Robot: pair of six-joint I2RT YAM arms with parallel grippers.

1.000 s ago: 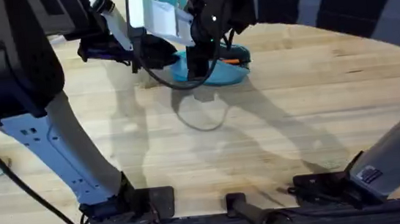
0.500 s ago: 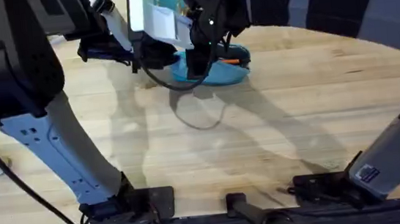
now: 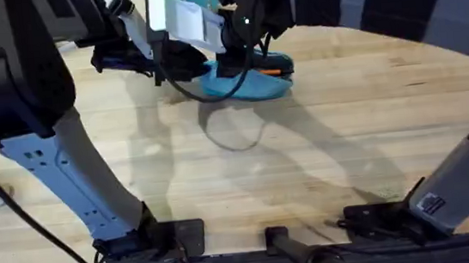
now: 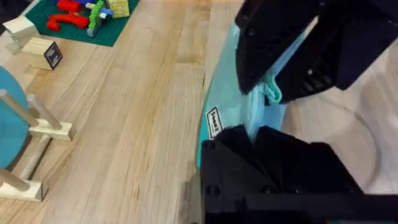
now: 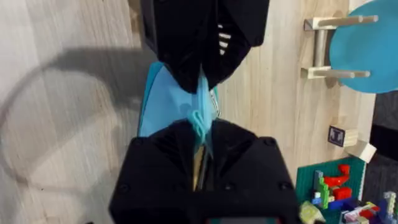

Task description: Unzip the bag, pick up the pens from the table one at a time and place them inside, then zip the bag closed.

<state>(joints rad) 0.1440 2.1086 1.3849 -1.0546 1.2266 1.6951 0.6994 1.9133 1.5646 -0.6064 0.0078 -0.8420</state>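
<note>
The light blue bag (image 3: 252, 85) lies on the table (image 3: 346, 129) at the far middle. An orange pen (image 3: 270, 72) shows in its right part along the zipper line. My left gripper (image 3: 183, 65) is shut on the bag's left end; the left wrist view shows its black fingers (image 4: 273, 155) clamped over the fabric (image 4: 221, 99). My right gripper (image 3: 232, 63) comes down from above just to the right of it. In the right wrist view it (image 5: 199, 146) is closing on the teal pull tab (image 5: 199, 118), close to the left gripper's fingers (image 5: 202, 50).
A teal disc on a wooden stand (image 5: 357, 37) stands behind the bag. A green plate with bricks (image 4: 74, 18) and a wooden block (image 4: 43, 53) lie farther off. A thin cable loop (image 3: 235, 136) hangs in front of the bag.
My right gripper has crept a little toward the left gripper along the bag and is now closing on the pull tab. The left gripper has held still.
</note>
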